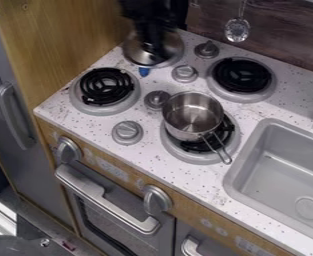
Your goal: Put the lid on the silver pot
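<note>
Toy kitchen counter [289, 95], speckled white. Sink [275, 167] at right of view, basin bare. Wooden side panel [72, 37] at left.

1 black arm in from the top edge. Gripper [156, 49] hangs over the lid [136, 53] at the back left of the counter. Jaws: can't tell if wide, narrow or holding the lid; dark and blurred. Contact with lid also can't tell.

3 burners seen: left front [105, 90], back right [243, 76], front right [233, 142]. Silver pot on that last 1, upright, open top, off-centre toward the back.

Key relation: lid directly below the jaws, its middle hidden by them. Lid is round, no long axis; looks about flat. Pot lies from the jaws toward the front and to the right of view, near the lid but apart. Pot's handle [227, 161] points front-right, away from the jaws, so the lid's path in looks free of it.

Judgement: pick-up stage, lid not on the pot. Next needs a sure hold at lid centre, lift, level carry over the pot rim. Off-centre hold could tip it.

4 counter knobs [127, 132] between the burners. Small blue piece [144, 71] just beside the lid's front edge.
</note>
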Robot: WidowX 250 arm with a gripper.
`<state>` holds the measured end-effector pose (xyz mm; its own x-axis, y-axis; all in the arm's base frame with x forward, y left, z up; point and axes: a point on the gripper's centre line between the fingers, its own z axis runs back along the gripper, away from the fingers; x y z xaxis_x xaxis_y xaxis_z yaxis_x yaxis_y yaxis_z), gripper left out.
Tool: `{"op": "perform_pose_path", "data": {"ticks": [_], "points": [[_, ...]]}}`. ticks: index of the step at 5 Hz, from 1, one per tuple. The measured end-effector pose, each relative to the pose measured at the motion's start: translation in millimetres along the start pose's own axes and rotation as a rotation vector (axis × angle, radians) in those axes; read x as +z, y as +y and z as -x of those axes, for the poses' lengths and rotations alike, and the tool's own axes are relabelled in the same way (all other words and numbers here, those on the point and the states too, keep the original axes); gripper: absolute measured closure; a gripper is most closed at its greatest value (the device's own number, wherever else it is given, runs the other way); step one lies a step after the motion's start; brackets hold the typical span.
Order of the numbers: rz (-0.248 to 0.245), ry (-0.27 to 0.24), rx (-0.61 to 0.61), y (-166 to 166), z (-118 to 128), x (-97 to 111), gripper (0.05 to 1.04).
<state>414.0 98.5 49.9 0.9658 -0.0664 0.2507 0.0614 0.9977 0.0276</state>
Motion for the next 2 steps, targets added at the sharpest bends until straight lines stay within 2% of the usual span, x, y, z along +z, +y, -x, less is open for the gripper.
{"op": "perform_pose_path", "data": {"ticks": [2], "points": [[0.016, 0.109, -0.093, -61, 42, -30, 0.814]]}}
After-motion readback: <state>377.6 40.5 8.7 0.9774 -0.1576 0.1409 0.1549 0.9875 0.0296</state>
